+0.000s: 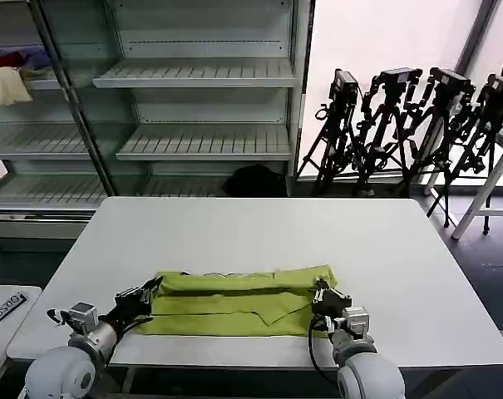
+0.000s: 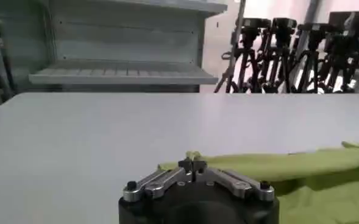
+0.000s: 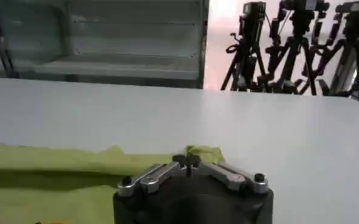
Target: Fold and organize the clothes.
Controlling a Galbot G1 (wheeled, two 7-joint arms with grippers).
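The lime-green T-shirt (image 1: pixel 234 299) lies folded into a long band across the near part of the white table (image 1: pixel 259 229). My left gripper (image 1: pixel 151 288) is at the band's left end, shut on the cloth's far left corner; the left wrist view has the pinched fold (image 2: pixel 193 156) sticking up between the closed fingertips of that gripper (image 2: pixel 192 163). My right gripper (image 1: pixel 321 291) is at the right end, shut on the far right corner of the shirt (image 3: pixel 203 152), and its closed tips (image 3: pixel 187 161) meet on that fold.
Empty metal shelves (image 1: pixel 201 75) stand behind the table. Several black camera tripods (image 1: pixel 409 116) line the back right wall. A dark bag (image 1: pixel 255 180) sits on the floor behind the table. A small side table (image 1: pixel 2 303) is at the left.
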